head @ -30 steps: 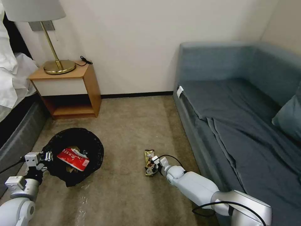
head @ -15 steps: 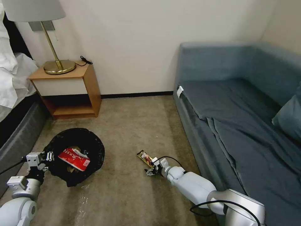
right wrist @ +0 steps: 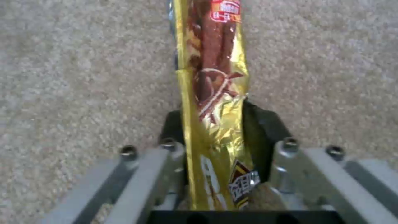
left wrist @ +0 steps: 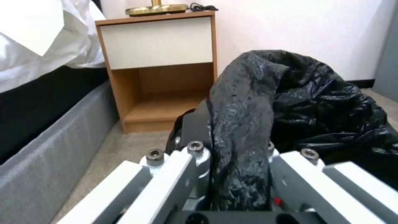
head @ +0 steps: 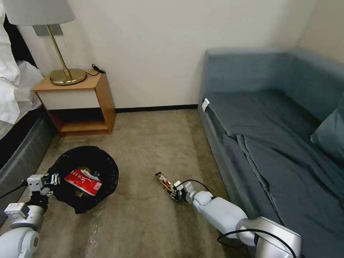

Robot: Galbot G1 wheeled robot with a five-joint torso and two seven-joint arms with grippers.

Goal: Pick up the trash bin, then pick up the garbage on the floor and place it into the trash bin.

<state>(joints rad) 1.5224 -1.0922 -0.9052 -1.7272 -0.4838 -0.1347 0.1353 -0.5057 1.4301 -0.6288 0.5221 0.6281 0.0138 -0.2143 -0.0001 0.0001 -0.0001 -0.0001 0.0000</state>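
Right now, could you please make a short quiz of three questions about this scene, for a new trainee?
1. True or false: the right claw is closing on the snack wrapper.
2. What does the left claw grip? A) the lamp B) the bin's black bag C) the pillow
3. Fill in: a ___ wrapper with white lettering lies inside the bin.

Key
1. True: the wrapper sits between the fingers, near the sofa.
2. B: the bag is pinched at the bin's rim.
3. red: the red wrapper.
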